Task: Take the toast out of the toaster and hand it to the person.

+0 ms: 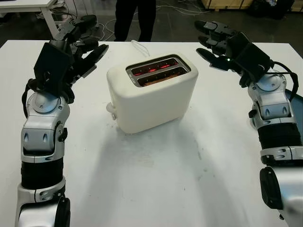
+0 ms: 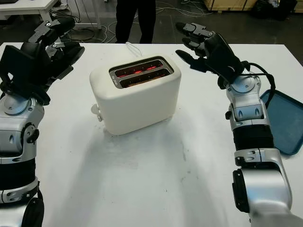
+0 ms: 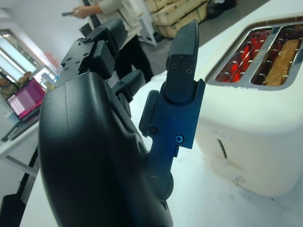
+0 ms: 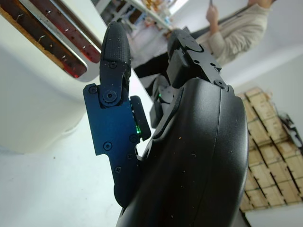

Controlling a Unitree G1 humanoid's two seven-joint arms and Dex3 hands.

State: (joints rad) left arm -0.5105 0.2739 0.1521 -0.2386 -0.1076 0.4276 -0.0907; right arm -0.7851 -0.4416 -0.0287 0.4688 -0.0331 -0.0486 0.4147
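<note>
A white two-slot toaster stands in the middle of the white table, its slots glowing red inside. A slice of toast sits low in one slot in the left wrist view. My left hand is raised to the left of the toaster, open and holding nothing. To the toaster's right, my right hand hovers open at about the same height, also apart from it. A person in dark trousers stands behind the table's far edge.
A blue tray lies at the table's right edge beside my right forearm. The toaster's white cord runs back toward the far edge. Desks, cables and wooden crates stand on the floor beyond the table.
</note>
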